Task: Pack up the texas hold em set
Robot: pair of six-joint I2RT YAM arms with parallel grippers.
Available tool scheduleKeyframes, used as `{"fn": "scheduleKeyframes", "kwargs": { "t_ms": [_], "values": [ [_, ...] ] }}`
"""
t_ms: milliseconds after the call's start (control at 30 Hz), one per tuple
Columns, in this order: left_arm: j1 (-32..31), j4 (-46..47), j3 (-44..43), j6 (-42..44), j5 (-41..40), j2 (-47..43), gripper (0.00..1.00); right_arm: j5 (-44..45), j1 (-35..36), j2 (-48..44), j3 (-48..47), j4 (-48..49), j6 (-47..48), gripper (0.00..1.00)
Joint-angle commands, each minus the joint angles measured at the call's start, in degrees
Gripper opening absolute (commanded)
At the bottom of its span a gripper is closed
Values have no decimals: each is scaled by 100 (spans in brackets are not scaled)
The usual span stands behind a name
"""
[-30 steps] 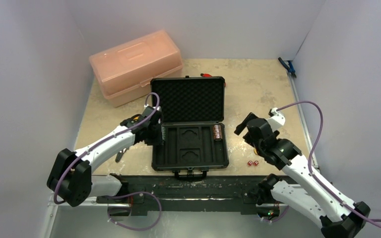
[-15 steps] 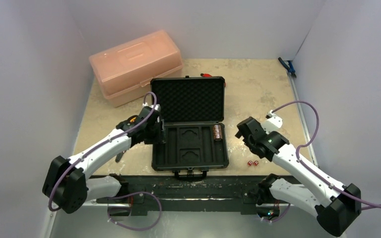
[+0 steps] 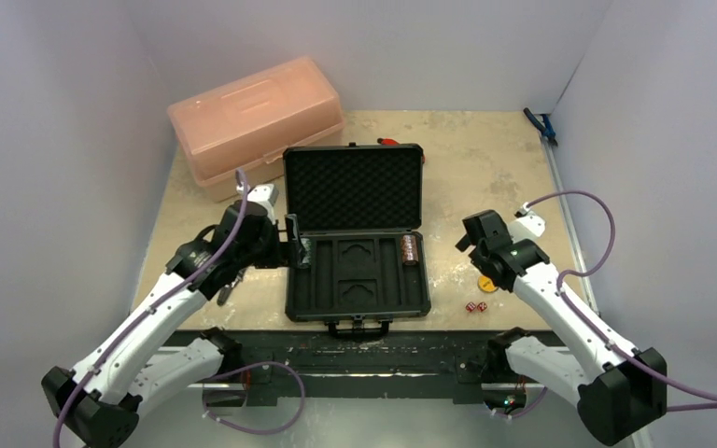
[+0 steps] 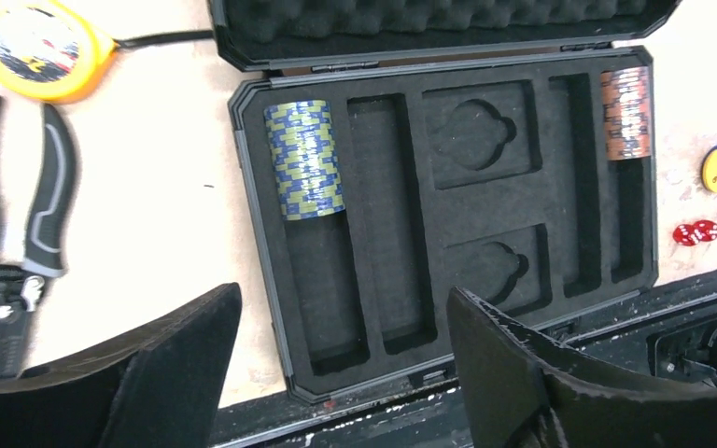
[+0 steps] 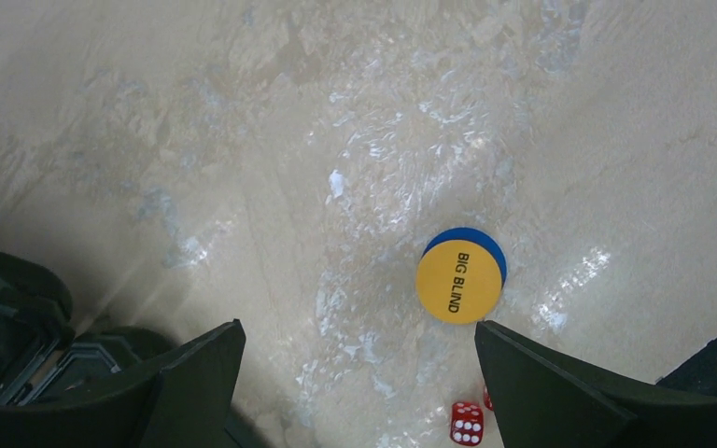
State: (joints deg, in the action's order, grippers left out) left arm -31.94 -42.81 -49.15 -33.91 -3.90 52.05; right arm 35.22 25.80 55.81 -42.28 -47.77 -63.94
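Two stray tools, pliers (image 4: 9,233) and a yellow tape measure (image 4: 42,37), are seen at the left on the worktop (image 5: 243,140). Just right of them the left gripper (image 4: 344,308) is held spread wide and empty over the near left of the case (image 4: 252,233), a black hard shell whose lid is lined with egg-crate foam and whose moulded tray is matt and soft-looking. Grey-blue chips (image 4: 305,159) are seated on edge in its leftmost slot and red-brown chips (image 4: 625,112) in its rightmost; the other recesses are unfilled. A careless descent here could tip the ribbed stack or shove the light case.

Further right, the right gripper (image 5: 359,331) is likewise wide and empty above a yellow disc (image 5: 459,282) lying on a blue disc (image 5: 471,235), with red dice (image 5: 467,422) just near of them. The worktop is glossy and the discs are thin and flat, so hard fingers could skate over them, split the pair, or flick the dice away.
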Motion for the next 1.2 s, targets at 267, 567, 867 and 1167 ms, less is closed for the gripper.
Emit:
{"fn": "scheduleKeyframes", "kwargs": {
  "t_ms": [267,567,867,1167],
  "values": [
    [13,-1240,-1154,1145,270,-550,100,-453,-829,563,347,397,141,99],
    [23,-941,-592,1625,-54,-627,100,-997,-1432,934,712,827,227,99],
    [24,-906,-571,1694,-41,-584,100,-1125,-1652,1170,882,1049,251,99],
    [26,-926,-574,1704,-76,-521,99,-1022,-1741,1259,886,1128,180,87]
  ]
}}
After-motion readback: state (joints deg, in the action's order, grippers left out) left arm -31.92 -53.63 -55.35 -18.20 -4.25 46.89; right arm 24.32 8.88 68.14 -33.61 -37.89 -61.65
